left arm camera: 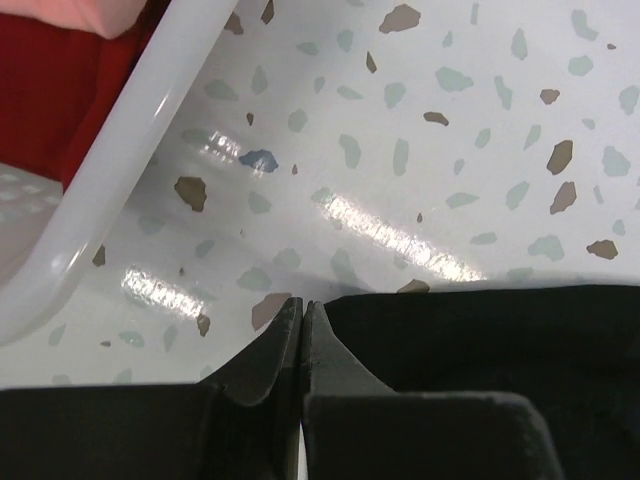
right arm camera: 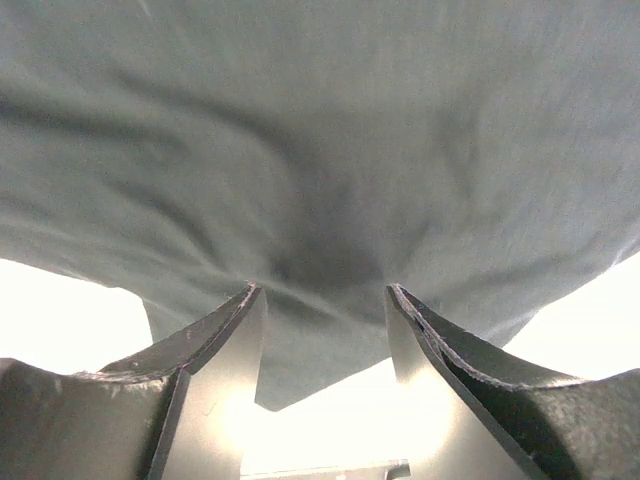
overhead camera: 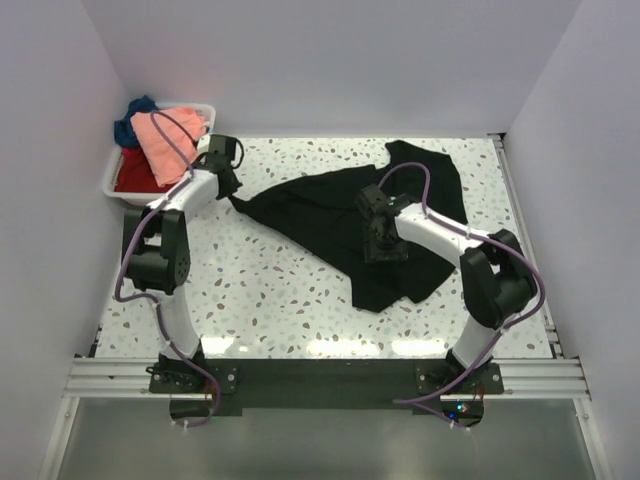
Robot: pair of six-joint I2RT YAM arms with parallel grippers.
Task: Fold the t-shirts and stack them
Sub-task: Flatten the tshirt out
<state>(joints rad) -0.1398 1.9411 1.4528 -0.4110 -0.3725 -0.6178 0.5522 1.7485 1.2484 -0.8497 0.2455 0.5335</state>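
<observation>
The black t-shirt (overhead camera: 330, 215) lies spread and rumpled across the middle of the table. My left gripper (overhead camera: 232, 192) is shut on its left corner, pulled to a point beside the bin. In the left wrist view the fingers (left arm camera: 303, 306) are closed together with black cloth (left arm camera: 480, 340) running off to the right. My right gripper (overhead camera: 383, 240) is open and just above the middle of the shirt; cloth (right arm camera: 320, 150) fills the right wrist view between the spread fingertips (right arm camera: 322, 292). The salmon-pink (overhead camera: 165, 140), red (overhead camera: 135, 175) and dark blue (overhead camera: 130, 118) shirts sit piled in the bin.
The white plastic bin (overhead camera: 110, 185) stands at the table's back left corner; its rim (left arm camera: 130, 130) is close to my left gripper, with red cloth (left arm camera: 50, 90) inside. White walls enclose the speckled table (overhead camera: 260, 300) on three sides.
</observation>
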